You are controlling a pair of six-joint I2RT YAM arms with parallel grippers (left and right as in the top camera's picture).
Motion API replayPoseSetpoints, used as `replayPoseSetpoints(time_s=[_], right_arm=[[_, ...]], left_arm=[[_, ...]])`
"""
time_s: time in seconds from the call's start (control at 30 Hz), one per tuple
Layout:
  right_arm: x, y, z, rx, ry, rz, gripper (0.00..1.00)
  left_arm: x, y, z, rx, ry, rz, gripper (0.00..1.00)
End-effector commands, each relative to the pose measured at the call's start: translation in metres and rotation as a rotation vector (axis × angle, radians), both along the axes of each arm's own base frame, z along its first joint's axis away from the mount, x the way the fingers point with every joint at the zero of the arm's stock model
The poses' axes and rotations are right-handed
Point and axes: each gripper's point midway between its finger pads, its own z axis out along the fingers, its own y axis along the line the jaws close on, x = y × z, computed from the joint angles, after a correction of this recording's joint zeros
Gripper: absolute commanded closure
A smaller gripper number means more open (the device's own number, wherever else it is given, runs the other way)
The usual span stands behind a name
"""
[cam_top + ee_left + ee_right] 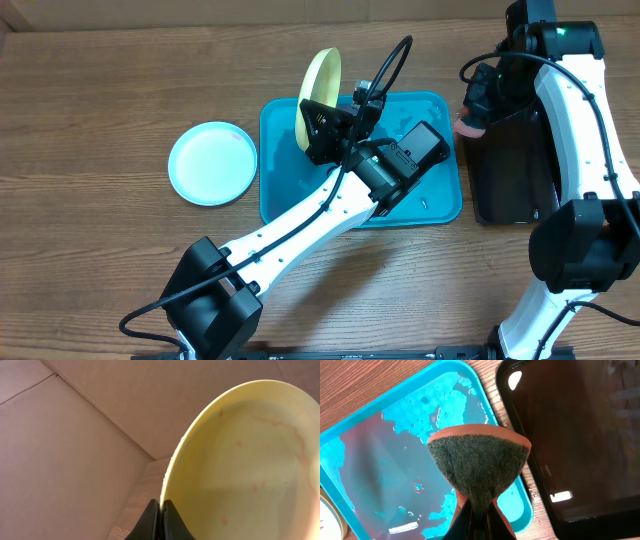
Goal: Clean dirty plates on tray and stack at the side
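Note:
My left gripper [318,118] is shut on the rim of a pale yellow plate [322,82] and holds it on edge above the back of the teal tray [280,160]. In the left wrist view the plate [250,460] shows faint red smears, with the fingers [161,510] pinching its rim. A light blue plate [212,162] lies flat on the table left of the tray. My right gripper [477,510] is shut on an orange sponge with a dark scrub face [477,460], held above the tray's wet right end [395,470]; it also shows overhead [470,125].
A black tray [510,160] stands right of the teal tray, under the right arm; it also shows in the right wrist view [580,435]. The edge of the light blue plate [327,515] shows at the lower left there. Water pools on the teal tray.

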Motion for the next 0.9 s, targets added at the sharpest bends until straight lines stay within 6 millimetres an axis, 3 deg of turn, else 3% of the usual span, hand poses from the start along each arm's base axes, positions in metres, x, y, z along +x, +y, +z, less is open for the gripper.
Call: replayPoseSetpoints(time_s=[0.0, 0.6, 0.73, 0.87], right_arm=[[0.004, 0.000, 0.014, -0.002, -0.044, 0.005, 0.96], [0.003, 0.001, 0.014, -0.002, -0.040, 0.006, 0.96], [0.003, 0.000, 0.014, -0.002, -0.040, 0.005, 0.96], [0.002, 0.000, 0.013, -0.004, -0.037, 0.015, 0.96]], left_arm=[[-0.004, 0.006, 0.028, -0.023, -0.071, 0.018, 0.96], [-0.001, 0.002, 0.016, -0.070, -0.016, -0.012, 0.96], [0.005, -0.007, -0.011, -0.173, 0.108, -0.069, 0.96], [0.000, -0.034, -0.065, -0.380, 0.386, -0.192, 0.96]])
